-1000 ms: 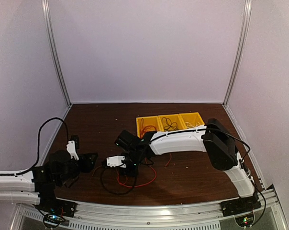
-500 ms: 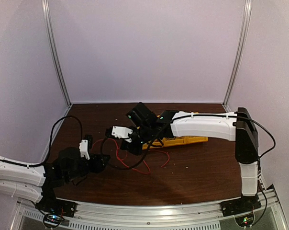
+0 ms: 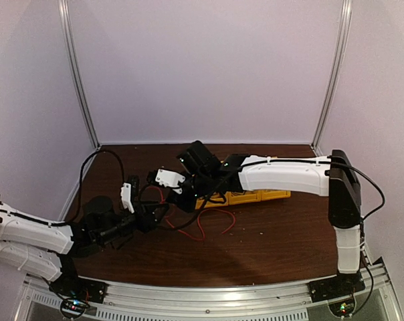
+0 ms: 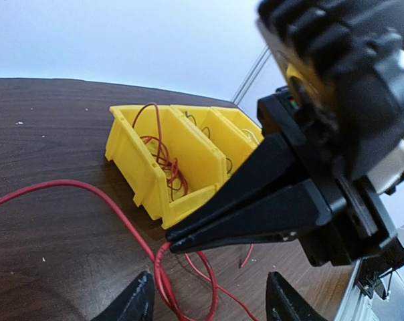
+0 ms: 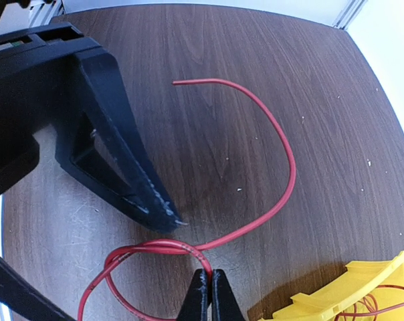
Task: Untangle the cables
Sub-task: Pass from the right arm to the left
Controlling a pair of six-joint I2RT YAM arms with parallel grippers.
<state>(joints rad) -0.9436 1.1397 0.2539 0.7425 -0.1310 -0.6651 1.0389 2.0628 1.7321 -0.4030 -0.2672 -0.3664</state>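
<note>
The right claw (image 5: 209, 279) is pinched tight on the red cable (image 5: 292, 177), which loops over the table (image 5: 255, 53) near the yellow bins (image 4: 138, 164). The left claw (image 4: 212, 297) gapes wide, gripping nothing, with red strands passing between its fingers.

Smooth red cable (image 5: 290, 180); table (image 5: 209, 40) (wood-grain, seemingly).

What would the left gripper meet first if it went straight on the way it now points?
Likely the red cable, lying between its open jaws; the right gripper pinching it sits just beyond.
</note>
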